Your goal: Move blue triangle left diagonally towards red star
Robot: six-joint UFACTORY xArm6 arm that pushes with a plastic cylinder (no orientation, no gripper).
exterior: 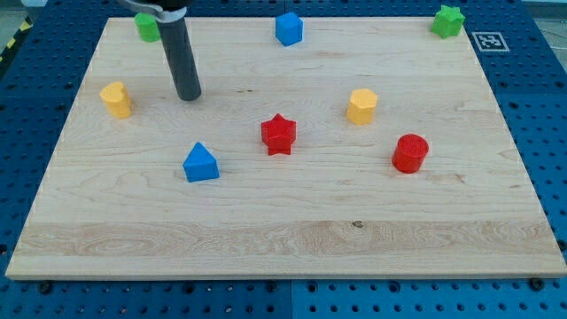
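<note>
Wooden board point(283, 239) on blue pegboard. My tip point(188, 96) up-left of blue triangle point(201, 163), apart; plain rod, no jaws. Triangle sat left of red star point(278, 134), slightly lower. Yellow block point(116, 98) left of tip.

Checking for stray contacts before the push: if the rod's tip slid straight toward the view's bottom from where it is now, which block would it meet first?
Probably the blue triangle. My tip sits above it and slightly to the view's left, apart from every block, so it might only clip the triangle's left edge; depth is hard to judge.
</note>
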